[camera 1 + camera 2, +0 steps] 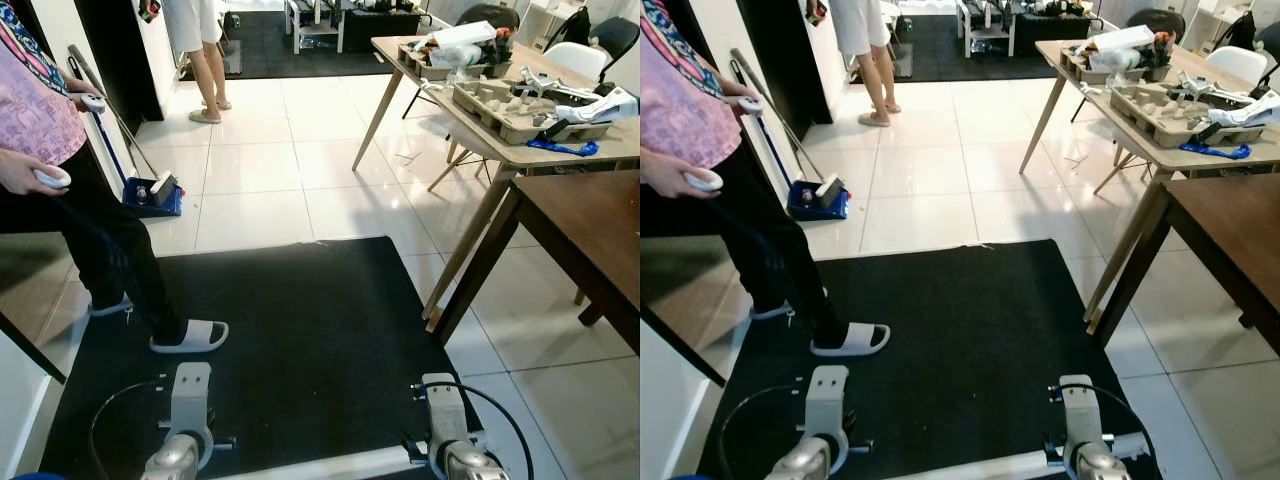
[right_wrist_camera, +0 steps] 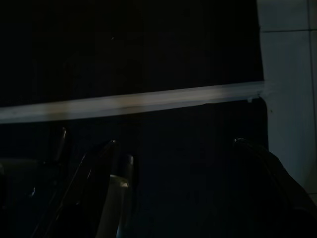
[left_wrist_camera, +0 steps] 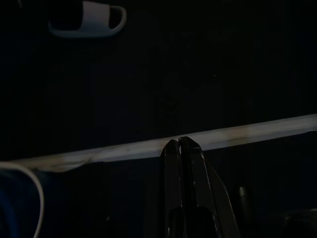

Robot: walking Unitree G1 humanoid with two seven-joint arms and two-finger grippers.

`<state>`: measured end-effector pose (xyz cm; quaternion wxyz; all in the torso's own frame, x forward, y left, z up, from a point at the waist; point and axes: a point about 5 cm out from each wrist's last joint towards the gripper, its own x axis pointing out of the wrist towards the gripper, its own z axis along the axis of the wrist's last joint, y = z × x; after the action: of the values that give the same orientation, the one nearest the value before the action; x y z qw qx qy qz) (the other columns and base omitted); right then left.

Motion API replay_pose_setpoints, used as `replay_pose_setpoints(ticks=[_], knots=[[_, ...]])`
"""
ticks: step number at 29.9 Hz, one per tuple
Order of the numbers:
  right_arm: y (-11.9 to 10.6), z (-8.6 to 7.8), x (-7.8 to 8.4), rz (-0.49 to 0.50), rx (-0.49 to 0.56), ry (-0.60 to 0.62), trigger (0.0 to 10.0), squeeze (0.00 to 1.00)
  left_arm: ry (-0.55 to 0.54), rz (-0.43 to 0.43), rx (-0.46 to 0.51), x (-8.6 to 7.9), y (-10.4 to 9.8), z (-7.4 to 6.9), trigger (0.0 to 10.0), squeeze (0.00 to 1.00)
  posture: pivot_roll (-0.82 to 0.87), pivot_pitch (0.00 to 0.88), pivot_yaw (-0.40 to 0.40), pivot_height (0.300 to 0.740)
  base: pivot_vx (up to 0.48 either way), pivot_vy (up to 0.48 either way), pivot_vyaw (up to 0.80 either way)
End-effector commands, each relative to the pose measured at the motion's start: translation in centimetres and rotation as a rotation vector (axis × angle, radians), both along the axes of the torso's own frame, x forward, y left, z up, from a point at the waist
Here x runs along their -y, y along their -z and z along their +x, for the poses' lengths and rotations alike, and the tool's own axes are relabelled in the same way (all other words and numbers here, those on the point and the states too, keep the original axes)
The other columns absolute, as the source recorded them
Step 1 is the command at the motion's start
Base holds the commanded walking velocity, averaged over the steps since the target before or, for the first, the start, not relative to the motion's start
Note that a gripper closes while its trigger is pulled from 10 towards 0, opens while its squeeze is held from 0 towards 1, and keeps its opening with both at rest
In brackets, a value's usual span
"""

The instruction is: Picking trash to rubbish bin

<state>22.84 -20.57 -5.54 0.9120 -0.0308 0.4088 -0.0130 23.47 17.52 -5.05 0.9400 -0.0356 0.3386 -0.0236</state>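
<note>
Risk first: we stand on a black mat (image 1: 320,330) with a person (image 1: 60,170) close on our left, one white slipper (image 1: 190,336) planted on the mat, a white controller (image 1: 50,178) in each hand. If we step or swing the left arm (image 1: 185,420) outward we judge we could clip that leg or foot. A second person (image 1: 205,60) stands far ahead near a doorway.

On the right, a light wood counter (image 1: 520,140) with slanted legs and a dark wood counter (image 1: 590,240) jut toward the mat; a turn to the right could catch the right arm (image 1: 445,430) on a leg or corner.

Both arms hang low and idle. Left gripper (image 3: 182,148): fingers pressed together, holding nothing. Right gripper (image 2: 173,168): fingers spread apart, nothing between them.

Trash: we cannot pick out a rubbish bin. Likely items are the clutter and cardboard trays (image 1: 510,105) on the light counter, well apart from us. A blue dustpan (image 1: 155,193) with a broom sits by the left wall. A pale strip (image 2: 133,101) crosses the mat below the grippers.

Open room: the white tile floor (image 1: 270,170) straight ahead, between the dustpan and the counter legs, is the widest lane. The mat edge ahead could trip a step.
</note>
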Motion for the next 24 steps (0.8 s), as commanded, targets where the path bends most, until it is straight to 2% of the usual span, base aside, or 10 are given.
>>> replay_pose_setpoints(ticks=[1,24], knots=[[0.17,-0.27,0.09,-0.006,-0.013,-0.004,10.0,0.0,0.0,0.005,0.008,-0.24,-0.1,0.09,10.0,0.0,-0.08,0.054,-0.022,0.74,0.33,0.0,0.0],[0.36,-0.61,0.2,-0.01,-0.021,-0.015,10.0,0.0,-0.006,-0.009,0.008,-0.28,-0.03,-0.06,10.0,0.0,-0.08,0.051,-0.026,0.74,0.354,0.0,0.0]])
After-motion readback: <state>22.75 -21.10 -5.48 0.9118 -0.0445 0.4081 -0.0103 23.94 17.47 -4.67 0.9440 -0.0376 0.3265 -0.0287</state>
